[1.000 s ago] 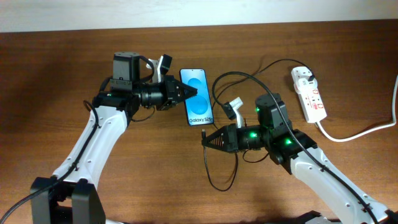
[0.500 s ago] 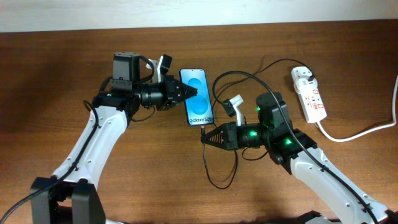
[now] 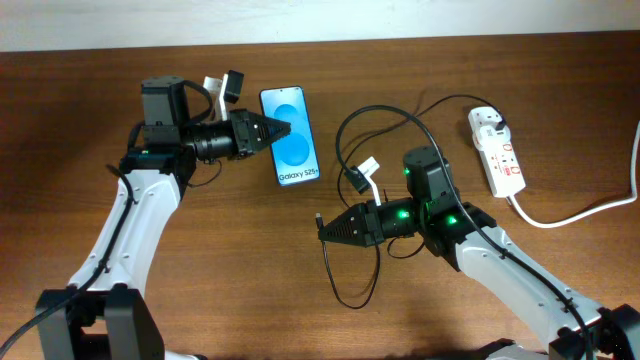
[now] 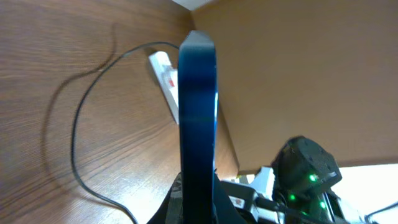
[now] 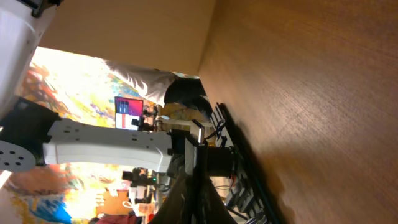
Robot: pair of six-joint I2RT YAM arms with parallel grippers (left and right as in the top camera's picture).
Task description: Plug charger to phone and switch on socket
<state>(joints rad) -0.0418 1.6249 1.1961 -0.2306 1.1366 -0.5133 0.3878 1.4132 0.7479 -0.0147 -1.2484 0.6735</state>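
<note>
Pinching the slim glossy phone [image 3: 298, 155] are left fingers [image 3: 265, 128]; right fingers [image 3: 340, 225] clamp the thin black charger [image 3: 326, 262]

The left arm is stretched across the upper left of the frame, its left gripper [image 3: 282, 130] pointed right and clamped on the phone [image 3: 297, 152]. The right gripper [image 3: 323, 229] (lower centre) is pointed left, pinched on the charger [image 3: 319, 217].

Table [image 3: 80, 120]: brown wood-grain top, light wall along far edge. Socket [image 3: 498, 152] lies flat near far right corner, long axis front to back. Thick white cord [image 3: 580, 212] trails from its near end to right edge. Charger cable [image 3: 385, 109] loops over mid-table toward socket's far end.
</note>
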